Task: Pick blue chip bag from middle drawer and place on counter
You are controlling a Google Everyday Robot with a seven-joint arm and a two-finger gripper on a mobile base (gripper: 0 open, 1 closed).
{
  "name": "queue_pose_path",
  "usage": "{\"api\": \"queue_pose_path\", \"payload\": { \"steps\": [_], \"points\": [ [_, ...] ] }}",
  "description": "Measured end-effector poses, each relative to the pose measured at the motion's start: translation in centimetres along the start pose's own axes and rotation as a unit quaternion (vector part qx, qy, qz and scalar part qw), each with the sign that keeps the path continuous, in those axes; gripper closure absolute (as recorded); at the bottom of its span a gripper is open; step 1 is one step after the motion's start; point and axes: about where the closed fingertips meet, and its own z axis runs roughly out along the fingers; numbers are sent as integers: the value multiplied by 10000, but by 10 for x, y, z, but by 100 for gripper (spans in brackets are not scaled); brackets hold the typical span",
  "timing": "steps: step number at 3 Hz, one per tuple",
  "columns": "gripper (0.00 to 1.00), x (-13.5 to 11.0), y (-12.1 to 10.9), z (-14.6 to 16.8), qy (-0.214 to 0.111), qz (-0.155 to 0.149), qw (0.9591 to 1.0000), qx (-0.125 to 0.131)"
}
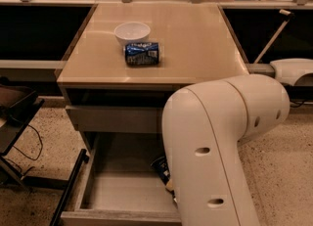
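The middle drawer (122, 193) is pulled open below the counter (200, 44). The blue chip bag (162, 167) lies at the drawer's right side; only its dark-blue upper end and a bit of its white lower end show. My big white arm link (215, 146) reaches down into the drawer's right part and covers the rest of the bag. My gripper is hidden behind this arm link, down inside the drawer near the bag.
A white bowl (132, 32) and a blue soda can (142, 54) lying on its side sit on the counter's left half. A shut grey drawer front (115, 118) is above the open drawer. A black cart (14, 122) stands at the left.
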Motion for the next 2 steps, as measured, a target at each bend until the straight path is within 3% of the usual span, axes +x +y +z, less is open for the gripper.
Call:
{"api": "queue_pose_path", "payload": {
  "steps": [2],
  "points": [
    [100, -3, -1, -9, 0, 2, 10000, 1]
  ]
}}
